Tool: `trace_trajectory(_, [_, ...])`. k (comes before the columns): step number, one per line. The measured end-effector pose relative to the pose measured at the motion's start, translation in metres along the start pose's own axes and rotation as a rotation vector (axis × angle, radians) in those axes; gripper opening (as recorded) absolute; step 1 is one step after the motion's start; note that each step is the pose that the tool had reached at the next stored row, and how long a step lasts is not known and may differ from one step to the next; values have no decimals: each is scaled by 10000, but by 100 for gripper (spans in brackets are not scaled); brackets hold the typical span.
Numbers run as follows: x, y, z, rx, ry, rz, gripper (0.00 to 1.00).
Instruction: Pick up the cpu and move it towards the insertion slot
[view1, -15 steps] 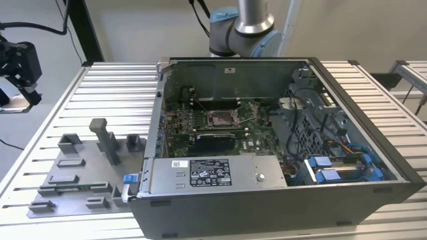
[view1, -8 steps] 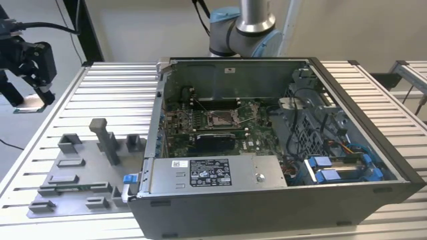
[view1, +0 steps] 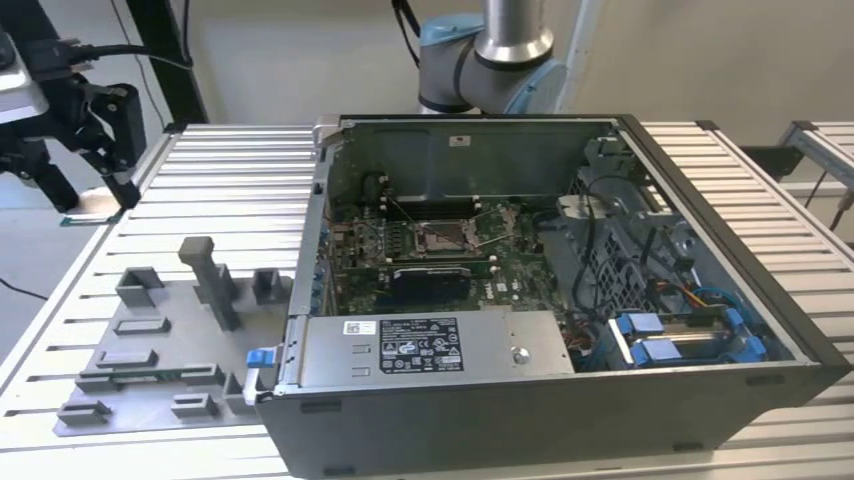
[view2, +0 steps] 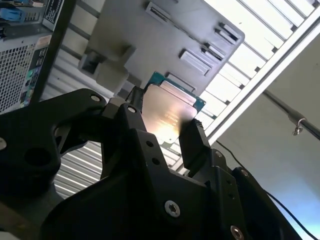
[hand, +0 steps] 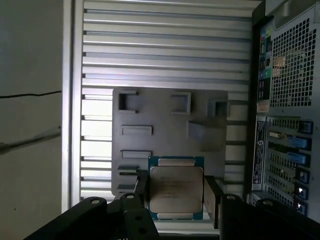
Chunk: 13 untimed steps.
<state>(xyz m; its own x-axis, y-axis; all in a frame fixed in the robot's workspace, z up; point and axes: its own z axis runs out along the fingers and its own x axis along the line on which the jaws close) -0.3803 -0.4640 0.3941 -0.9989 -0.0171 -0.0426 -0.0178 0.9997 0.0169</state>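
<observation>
Between the fingers (hand: 212, 197) sits the cpu (hand: 176, 192) (sides hidden).

Colours and patterns on the bench (view1: 214, 180)
bench pale silver, ribbed in parallel slats; tray (hand: 165, 107) plain matt grey; cpu (hand: 176, 194) silvery top with a teal-green border; pincer (hand: 177, 184) black; computer case (view1: 534, 420) dark grey with blue clips (view1: 681, 340); motherboard (view1: 514, 275) green; insertion slot (view1: 441, 237) shiny silver frame, dark centre.

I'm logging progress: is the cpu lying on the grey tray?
No, in the first wrist view the cpu is clamped in the gripper, held clear of the grey tray behind it.
</observation>
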Motion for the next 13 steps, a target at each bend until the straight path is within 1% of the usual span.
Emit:
trace_trajectory(1, [-33, -1, 2, 0, 0, 0, 0])
trace_trajectory(2, [-96, -2, 5, -1, -1, -1, 0])
trace_trajectory(13, [-431, -8, 19, 0, -1, -1, 0])
